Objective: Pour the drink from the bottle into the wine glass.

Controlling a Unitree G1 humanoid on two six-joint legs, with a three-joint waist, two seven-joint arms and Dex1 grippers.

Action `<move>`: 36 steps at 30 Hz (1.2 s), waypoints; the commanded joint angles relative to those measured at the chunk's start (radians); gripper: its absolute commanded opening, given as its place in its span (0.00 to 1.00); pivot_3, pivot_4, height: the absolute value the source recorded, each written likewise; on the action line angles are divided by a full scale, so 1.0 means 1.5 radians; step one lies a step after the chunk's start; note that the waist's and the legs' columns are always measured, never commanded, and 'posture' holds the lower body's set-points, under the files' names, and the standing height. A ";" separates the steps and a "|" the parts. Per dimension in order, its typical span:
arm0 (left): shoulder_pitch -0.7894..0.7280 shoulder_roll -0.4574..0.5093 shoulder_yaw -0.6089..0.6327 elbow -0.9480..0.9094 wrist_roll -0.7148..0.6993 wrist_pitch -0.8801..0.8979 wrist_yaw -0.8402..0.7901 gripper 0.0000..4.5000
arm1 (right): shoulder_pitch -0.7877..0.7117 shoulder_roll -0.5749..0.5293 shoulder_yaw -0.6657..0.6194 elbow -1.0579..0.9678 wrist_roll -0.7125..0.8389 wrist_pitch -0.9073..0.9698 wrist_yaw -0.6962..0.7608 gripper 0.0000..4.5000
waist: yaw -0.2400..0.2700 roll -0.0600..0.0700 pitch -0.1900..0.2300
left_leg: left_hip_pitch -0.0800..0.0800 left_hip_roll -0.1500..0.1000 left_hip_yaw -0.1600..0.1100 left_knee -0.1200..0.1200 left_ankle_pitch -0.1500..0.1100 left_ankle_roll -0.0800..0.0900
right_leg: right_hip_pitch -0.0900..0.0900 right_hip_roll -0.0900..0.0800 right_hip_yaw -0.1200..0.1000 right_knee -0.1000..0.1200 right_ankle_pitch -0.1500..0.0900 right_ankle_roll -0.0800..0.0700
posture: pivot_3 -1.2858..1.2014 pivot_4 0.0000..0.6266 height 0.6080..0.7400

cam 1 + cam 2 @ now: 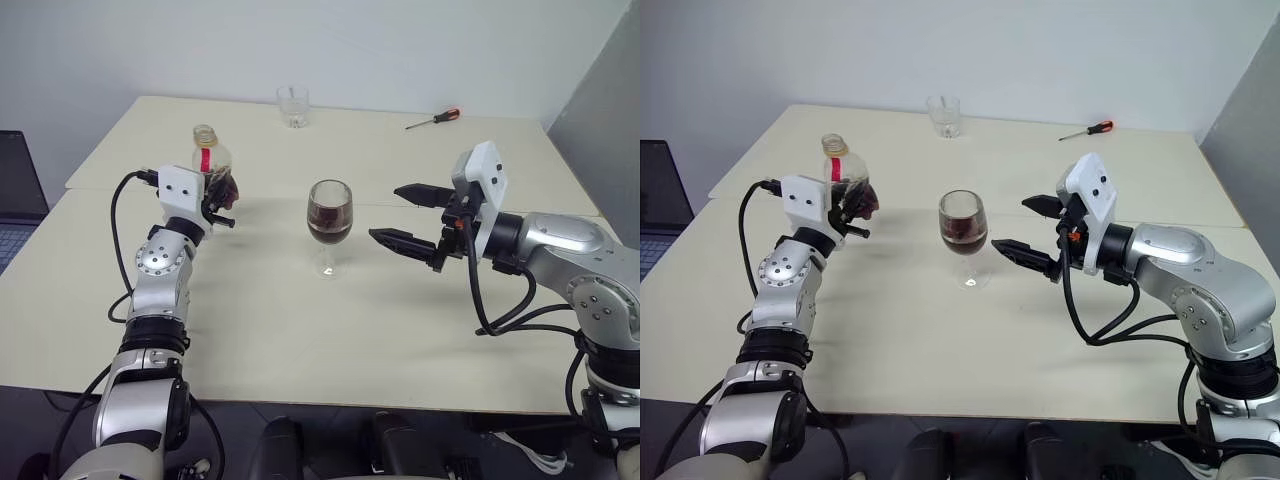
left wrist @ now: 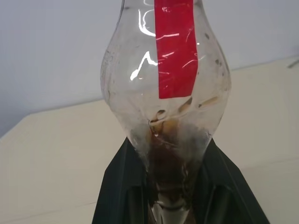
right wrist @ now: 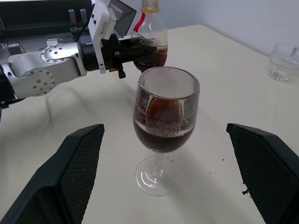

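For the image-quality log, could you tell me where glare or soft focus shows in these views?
Left wrist view: white glare streaks on the bottle, with the fingers soft. Right wrist view: the wine glass is sharp, its own near fingers blurred. Head views: even light, faint shadows on the table.

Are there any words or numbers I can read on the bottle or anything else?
None can be read.
The bottle has a plain red label with no letters showing.
The wine glass, the tumbler and the screwdriver show no writing.
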 commanded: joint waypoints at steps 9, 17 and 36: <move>0.033 -0.059 0.050 -0.020 -0.016 -0.004 0.069 0.17 | -0.075 -0.003 -0.007 -0.002 0.006 0.000 0.019 1.00 | 0.000 0.000 0.000 | 0.000 0.000 0.000 0.001 0.000 0.000 | 0.000 0.000 0.000 0.000 0.000 0.000 | 0.52 0.24 1.00; 0.044 -0.071 0.052 -0.008 -0.020 -0.001 0.071 0.75 | -0.087 -0.008 -0.008 -0.007 0.008 0.007 0.027 1.00 | -0.001 0.000 0.000 | 0.000 0.000 -0.001 0.001 0.000 0.000 | 0.000 0.000 0.000 0.000 0.000 0.000 | 0.52 0.24 1.00; 0.282 -0.045 0.088 -0.477 -0.098 0.099 0.038 0.98 | -0.084 -0.048 -0.013 0.018 -0.001 -0.002 0.086 1.00 | -0.004 0.000 0.000 | 0.000 0.001 0.000 0.000 0.000 0.000 | 0.000 -0.001 0.000 -0.001 0.000 0.000 | 0.52 0.24 1.00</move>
